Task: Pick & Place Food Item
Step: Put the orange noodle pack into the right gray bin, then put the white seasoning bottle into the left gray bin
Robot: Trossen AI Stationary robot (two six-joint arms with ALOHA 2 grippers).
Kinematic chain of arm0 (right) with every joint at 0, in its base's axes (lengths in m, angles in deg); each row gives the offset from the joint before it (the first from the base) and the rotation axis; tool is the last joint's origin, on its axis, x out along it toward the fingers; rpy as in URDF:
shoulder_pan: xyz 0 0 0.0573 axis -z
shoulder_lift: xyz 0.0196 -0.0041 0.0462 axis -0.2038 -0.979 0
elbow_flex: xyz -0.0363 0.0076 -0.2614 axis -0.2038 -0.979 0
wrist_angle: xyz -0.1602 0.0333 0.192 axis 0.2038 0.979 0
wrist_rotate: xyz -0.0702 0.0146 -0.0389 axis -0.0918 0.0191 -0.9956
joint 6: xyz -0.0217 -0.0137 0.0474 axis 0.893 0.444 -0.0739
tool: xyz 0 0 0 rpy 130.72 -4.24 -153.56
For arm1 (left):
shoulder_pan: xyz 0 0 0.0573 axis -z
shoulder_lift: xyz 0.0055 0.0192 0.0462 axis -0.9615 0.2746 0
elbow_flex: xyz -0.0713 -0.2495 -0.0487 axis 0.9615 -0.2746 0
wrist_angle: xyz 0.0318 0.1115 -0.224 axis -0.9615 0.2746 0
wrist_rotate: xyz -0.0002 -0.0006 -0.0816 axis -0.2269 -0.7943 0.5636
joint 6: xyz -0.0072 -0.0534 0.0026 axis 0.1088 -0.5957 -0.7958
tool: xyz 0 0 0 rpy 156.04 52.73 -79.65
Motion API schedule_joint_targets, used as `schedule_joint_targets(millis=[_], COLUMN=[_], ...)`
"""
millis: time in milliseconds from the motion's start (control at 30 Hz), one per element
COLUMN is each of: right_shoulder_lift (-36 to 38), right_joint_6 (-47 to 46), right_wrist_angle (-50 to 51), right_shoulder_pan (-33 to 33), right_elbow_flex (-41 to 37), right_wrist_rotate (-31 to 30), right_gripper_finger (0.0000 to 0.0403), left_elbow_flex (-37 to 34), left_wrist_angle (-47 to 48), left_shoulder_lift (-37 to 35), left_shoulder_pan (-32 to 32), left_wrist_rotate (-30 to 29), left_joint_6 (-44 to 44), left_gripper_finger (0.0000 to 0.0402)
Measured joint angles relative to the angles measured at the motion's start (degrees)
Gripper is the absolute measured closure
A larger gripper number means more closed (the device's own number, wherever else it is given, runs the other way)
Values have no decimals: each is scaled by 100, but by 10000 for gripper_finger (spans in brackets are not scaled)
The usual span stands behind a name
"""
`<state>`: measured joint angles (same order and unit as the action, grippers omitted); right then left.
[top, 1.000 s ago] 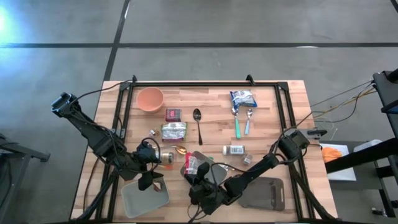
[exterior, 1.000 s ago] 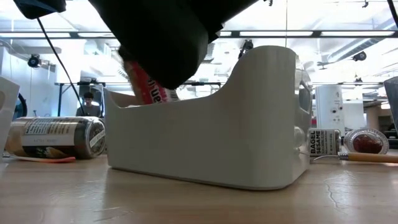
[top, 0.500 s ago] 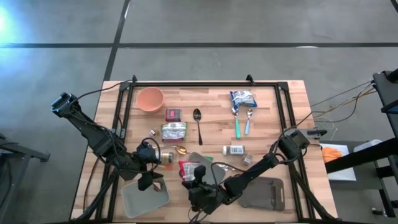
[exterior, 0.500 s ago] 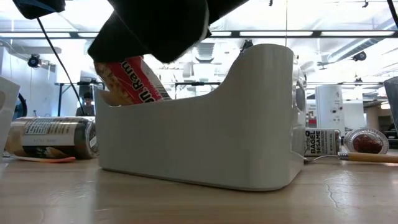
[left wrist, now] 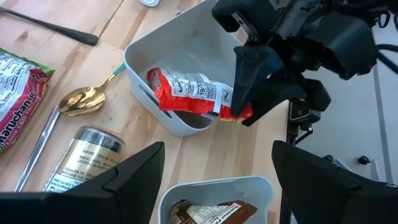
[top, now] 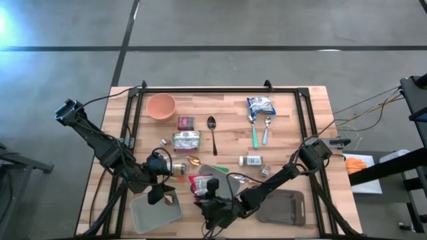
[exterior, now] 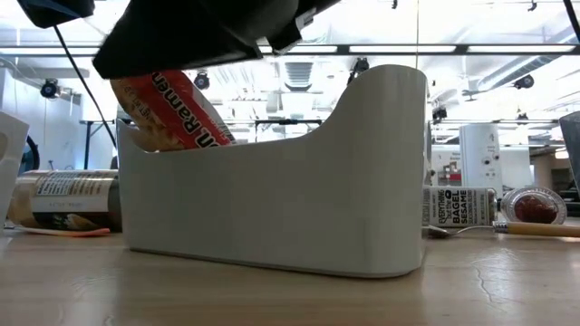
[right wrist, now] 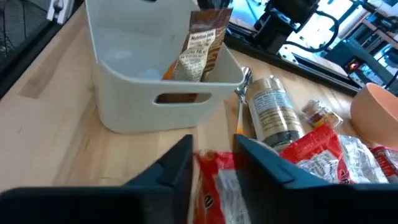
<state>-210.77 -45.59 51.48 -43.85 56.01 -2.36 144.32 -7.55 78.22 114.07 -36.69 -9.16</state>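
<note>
The left gripper (top: 158, 193) hangs with fingers spread over the bin (top: 157, 212) left of the tub (left wrist: 180, 87), holding nothing. The right gripper (left wrist: 244, 109) is at the tub's near rim; the ramen (left wrist: 193, 96) lies slanted in the tub, one end between the fingers (right wrist: 180, 165). Whether they pinch it or have let go, I cannot tell.

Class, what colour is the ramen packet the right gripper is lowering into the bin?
Red with white lettering; the ramen packet shows best in the left wrist view.
</note>
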Motion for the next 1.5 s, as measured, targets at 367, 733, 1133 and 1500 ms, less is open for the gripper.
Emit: schedule_joint_targets(millis=[367, 733, 1133, 1500], right_shoulder_lift=[282, 1416, 3119, 3724], right_joint_6=[260, -1761, -5150, -5476], right_wrist_angle=[-78, 1116, 5617, 7388], right_shoulder_pan=[0, 93, 294, 847], right_elbow_flex=[0, 2, 2, -2], right_wrist_rotate=[-188, -268, -263, 296], right_gripper_finger=[187, 247, 337, 223], left_elbow_flex=[0, 0, 0, 205], left_wrist_angle=[15, -32, -154, -275], left_shoulder_lift=[0, 0, 0, -64], left_shoulder_pan=[-2, -2, -91, -607], left_wrist_rotate=[101, 98, 56, 81], left_joint_6=[13, -182, -517, -510], left_gripper_finger=[99, 99, 99, 99])
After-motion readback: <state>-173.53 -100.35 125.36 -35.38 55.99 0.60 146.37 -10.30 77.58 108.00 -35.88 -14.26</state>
